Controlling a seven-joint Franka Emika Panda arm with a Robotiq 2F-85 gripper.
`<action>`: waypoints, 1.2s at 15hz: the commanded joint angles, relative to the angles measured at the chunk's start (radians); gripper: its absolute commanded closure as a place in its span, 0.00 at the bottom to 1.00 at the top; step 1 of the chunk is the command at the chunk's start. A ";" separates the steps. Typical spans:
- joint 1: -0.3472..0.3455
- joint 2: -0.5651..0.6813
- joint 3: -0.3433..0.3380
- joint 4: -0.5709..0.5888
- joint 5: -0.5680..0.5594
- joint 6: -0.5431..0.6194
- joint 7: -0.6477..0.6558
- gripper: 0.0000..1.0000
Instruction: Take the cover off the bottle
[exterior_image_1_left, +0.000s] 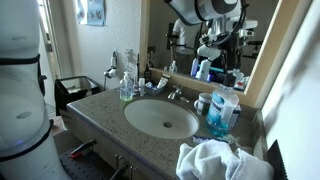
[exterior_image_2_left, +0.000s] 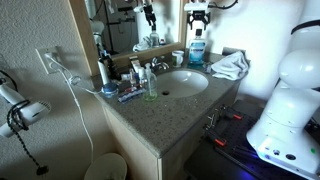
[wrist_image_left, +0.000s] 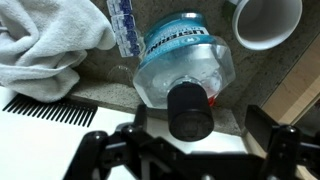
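Note:
The bottle of blue liquid stands upright on the counter beside the sink, and also shows in the other exterior view. In the wrist view I look down on the bottle. Its cover sits on the neck and looks dark in shadow. My gripper is open, with one finger on each side of the cover and a gap to both. In an exterior view the gripper hangs just above the bottle's top.
A white towel lies next to the bottle, with a black comb beside it. A white cup stands close behind. The sink, faucet, small pump bottles and the mirror wall are nearby.

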 joint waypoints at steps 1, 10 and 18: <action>0.001 0.035 -0.007 0.039 -0.016 0.010 0.032 0.25; 0.005 0.037 -0.024 0.052 -0.051 -0.001 0.046 0.80; 0.024 0.021 -0.010 0.108 -0.058 -0.039 0.037 0.80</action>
